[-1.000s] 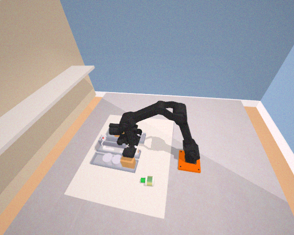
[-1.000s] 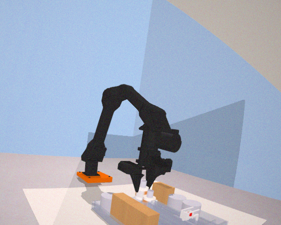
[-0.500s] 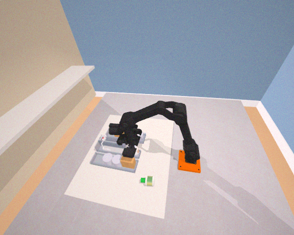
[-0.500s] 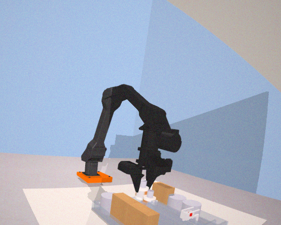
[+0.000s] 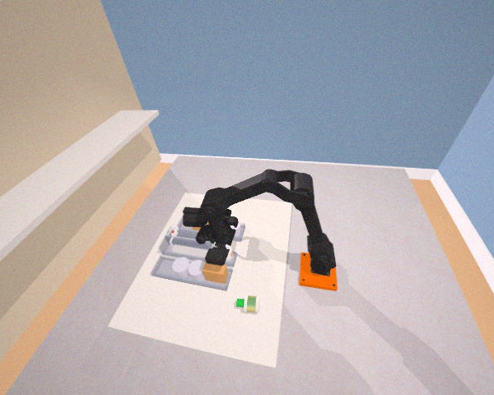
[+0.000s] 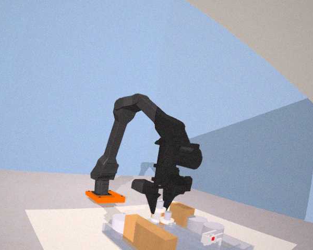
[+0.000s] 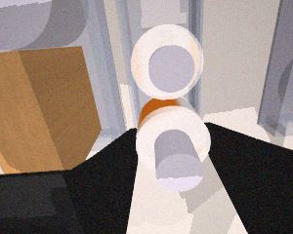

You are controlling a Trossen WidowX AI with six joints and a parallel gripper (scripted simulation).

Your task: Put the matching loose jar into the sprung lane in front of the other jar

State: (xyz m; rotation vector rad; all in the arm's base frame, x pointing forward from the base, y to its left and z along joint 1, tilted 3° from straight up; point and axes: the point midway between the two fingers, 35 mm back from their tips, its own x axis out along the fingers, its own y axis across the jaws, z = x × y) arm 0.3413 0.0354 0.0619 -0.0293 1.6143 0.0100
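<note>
My gripper (image 6: 160, 209) (image 7: 169, 132) (image 5: 216, 253) points down over the grey rack (image 5: 162, 271) and is shut on a white jar (image 7: 148, 141) (image 6: 156, 215) with a grey lid and an orange label. I hold it upright at the front end of the middle lane. A matching white jar (image 7: 167, 65) (image 6: 167, 217) stands in the lane just behind it; the two look close together or touching. The white pusher plate with a red mark (image 5: 172, 233) (image 6: 212, 237) sits at the lane's far end. The top view hides both jars behind the gripper.
Brown boxes (image 5: 216, 272) (image 6: 149, 234) (image 6: 181, 212) (image 7: 44, 107) and grey cylinders (image 5: 181, 265) (image 6: 197, 223) fill the lanes on either side. A green-lidded jar (image 5: 249, 304) lies on its side on the white mat (image 5: 174, 322). The arm's orange base (image 5: 318, 281) (image 6: 105, 197) stands beside the mat.
</note>
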